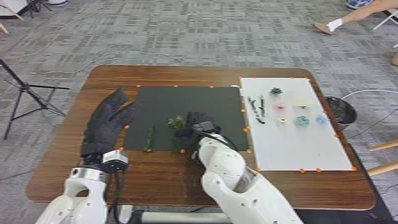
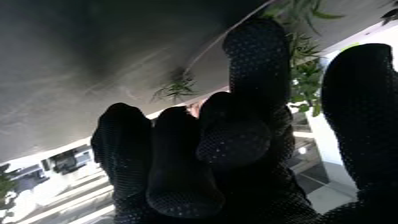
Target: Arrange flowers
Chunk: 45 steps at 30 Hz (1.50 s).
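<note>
In the head view, a small green plant (image 1: 177, 122) lies on the dark mat (image 1: 182, 100), just left of my right hand (image 1: 201, 126), which is low over the mat. A slim green stem (image 1: 150, 139) lies near the mat's left front part. My left hand (image 1: 108, 117) is at the mat's left edge, its fingers straight. In the right wrist view, my right hand (image 2: 258, 65) has its thumb apart from the fingers. Leafy greenery (image 2: 306, 80) shows in that gap, and I cannot tell whether it touches the glove. A thin sprig (image 2: 178, 87) appears beyond the fingertips.
A white board (image 1: 298, 150) on the right holds dark stems (image 1: 258, 109), a dark green rosette (image 1: 276, 91), a pink flower (image 1: 281, 106), a yellow one (image 1: 282, 120) and bluish ones (image 1: 302, 121). A dark bin (image 1: 340, 110) stands off the table's right side.
</note>
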Motion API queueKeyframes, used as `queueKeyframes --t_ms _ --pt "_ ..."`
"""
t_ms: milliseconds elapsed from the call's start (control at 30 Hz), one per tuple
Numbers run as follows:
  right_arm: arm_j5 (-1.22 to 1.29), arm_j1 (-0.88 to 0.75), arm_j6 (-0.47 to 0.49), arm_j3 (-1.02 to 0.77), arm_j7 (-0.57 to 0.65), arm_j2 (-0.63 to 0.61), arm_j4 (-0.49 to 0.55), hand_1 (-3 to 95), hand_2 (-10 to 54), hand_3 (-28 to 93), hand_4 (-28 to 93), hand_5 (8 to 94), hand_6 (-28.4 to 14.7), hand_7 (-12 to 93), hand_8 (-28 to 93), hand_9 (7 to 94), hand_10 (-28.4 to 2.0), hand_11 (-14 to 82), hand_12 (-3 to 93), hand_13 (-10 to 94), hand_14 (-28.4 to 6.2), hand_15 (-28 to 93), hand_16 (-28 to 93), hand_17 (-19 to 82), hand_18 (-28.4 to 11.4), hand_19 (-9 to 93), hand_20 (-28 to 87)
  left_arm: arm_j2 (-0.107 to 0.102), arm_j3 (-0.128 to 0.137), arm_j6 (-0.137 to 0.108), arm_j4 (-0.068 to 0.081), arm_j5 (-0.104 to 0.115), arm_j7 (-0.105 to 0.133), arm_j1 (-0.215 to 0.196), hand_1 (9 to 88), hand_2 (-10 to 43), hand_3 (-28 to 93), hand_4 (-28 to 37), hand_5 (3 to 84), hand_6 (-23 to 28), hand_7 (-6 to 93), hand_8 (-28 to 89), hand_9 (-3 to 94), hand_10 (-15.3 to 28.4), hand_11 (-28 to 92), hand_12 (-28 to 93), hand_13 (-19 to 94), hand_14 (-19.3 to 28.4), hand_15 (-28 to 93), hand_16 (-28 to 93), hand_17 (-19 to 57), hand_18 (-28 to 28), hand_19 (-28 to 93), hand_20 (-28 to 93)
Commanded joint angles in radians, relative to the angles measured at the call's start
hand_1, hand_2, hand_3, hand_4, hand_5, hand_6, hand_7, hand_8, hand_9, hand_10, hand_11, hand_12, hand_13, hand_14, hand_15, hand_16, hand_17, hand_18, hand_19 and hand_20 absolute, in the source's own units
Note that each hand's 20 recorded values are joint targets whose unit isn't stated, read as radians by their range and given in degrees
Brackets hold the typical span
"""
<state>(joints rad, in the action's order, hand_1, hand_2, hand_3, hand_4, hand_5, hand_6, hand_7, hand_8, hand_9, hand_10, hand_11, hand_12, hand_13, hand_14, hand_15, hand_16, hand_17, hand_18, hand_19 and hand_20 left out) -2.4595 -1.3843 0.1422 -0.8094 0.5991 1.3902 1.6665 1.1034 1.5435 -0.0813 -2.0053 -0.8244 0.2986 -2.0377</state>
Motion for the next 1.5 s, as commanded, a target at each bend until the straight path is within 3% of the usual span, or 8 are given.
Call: queueKeyframes --t_ms 33,400,833,1000,1167,1500 --pt "0.035 -0.014 -0.012 -0.009 0.008 -0.022 0.035 22.3 -9.5 78 -26 84.5 0.9 50 -7 88.9 -7.6 58.5 47.0 79 -9.6 84 45 52 -21.2 93 73 0.013 0.016 -0.001 -0.020 -0.001 0.003 -0.037 24.1 -3.9 67 -27.9 26.3 1.7 21.1 -11 24.2 11.0 14 17 21 14.1 19 5 -11.9 20.8 44 6" --pt "0.044 -0.007 -0.049 -0.032 -0.007 -0.032 0.053 18.4 -9.5 75 -24 77.6 -2.2 31 -8 85.0 -8.7 57.6 47.8 76 -10.6 83 47 48 -20.9 93 71 0.016 0.027 -0.011 -0.031 0.000 0.006 -0.061 24.1 -3.9 67 -28.0 26.2 1.6 21.3 -11 24.2 11.0 14 17 21 14.1 19 5 -11.9 20.9 44 6" --pt "0.112 -0.026 0.000 -0.025 -0.026 -0.062 0.106 19.0 -9.4 75 -23 78.2 -2.3 30 -7 84.5 -9.1 57.3 46.8 75 -11.0 83 46 47 -20.9 93 70 0.022 0.038 -0.014 -0.039 0.000 0.010 -0.083 24.0 -3.9 67 -27.9 26.2 1.6 21.0 -11 24.2 10.9 14 17 21 14.1 19 5 -12.0 21.0 44 6" --pt "0.120 -0.046 -0.045 -0.024 -0.078 -0.079 0.117 20.0 -6.2 77 -21 75.4 -2.6 30 -7 82.6 -10.0 56.8 46.9 73 -11.6 83 46 44 -21.1 93 69 0.027 0.039 -0.015 -0.038 0.002 0.010 -0.086 24.1 -3.9 67 -28.0 26.2 1.6 21.0 -11 24.2 10.9 14 17 21 14.2 19 5 -12.0 21.0 44 6" --pt "0.078 -0.048 -0.128 -0.009 -0.138 -0.098 0.128 26.1 -8.6 82 -18 64.0 -4.4 23 -9 69.2 -13.5 58.9 46.5 65 -13.3 84 45 36 -21.4 93 64 0.024 0.039 -0.020 -0.039 0.001 0.010 -0.089 23.9 -3.9 67 -27.9 26.2 1.6 21.0 -11 24.2 11.0 14 17 21 14.1 19 5 -12.0 21.0 44 6" --pt "0.021 -0.033 -0.117 -0.015 -0.182 -0.115 0.086 25.8 -9.3 85 -18 55.0 -7.0 20 -9 56.6 -15.6 59.8 45.8 58 -14.5 84 43 30 -21.7 93 58 0.027 0.042 -0.016 -0.040 0.001 0.012 -0.098 24.1 -3.7 67 -28.0 26.2 1.6 21.1 -11 24.2 11.0 14 17 21 14.2 19 5 -12.0 21.0 44 6"
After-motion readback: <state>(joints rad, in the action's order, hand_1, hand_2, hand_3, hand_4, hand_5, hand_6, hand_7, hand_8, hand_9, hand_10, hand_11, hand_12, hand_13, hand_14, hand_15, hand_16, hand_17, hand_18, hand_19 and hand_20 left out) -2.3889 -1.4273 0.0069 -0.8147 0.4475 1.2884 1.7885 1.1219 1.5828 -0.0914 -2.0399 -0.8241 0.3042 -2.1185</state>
